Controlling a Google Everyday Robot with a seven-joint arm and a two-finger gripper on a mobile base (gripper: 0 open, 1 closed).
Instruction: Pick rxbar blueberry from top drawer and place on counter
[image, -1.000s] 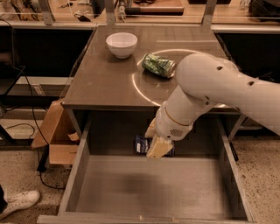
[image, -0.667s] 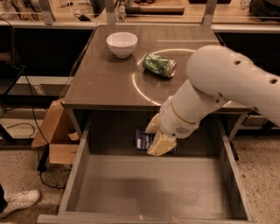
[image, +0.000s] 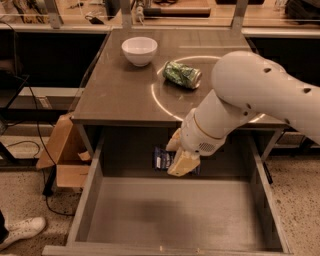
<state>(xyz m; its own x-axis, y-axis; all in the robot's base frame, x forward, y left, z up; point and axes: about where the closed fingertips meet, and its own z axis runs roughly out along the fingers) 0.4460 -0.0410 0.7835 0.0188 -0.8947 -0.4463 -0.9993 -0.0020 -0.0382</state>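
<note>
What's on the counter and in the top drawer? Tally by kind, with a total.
Bowls: 1, white bowl on counter
Cans: 1, green can on counter
Snack bars: 1, rxbar blueberry in top drawer, by the gripper
Total: 3

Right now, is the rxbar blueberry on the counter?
No, the rxbar blueberry lies at the back of the top drawer, with the gripper right at it.

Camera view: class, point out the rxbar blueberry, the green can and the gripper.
rxbar blueberry (image: 160, 159): camera view, exposed left end of wrapper.
green can (image: 182, 75): camera view, middle of its crushed side.
gripper (image: 180, 160): camera view, tan tip, low in the top drawer (image: 165, 210) over the bar.
</note>
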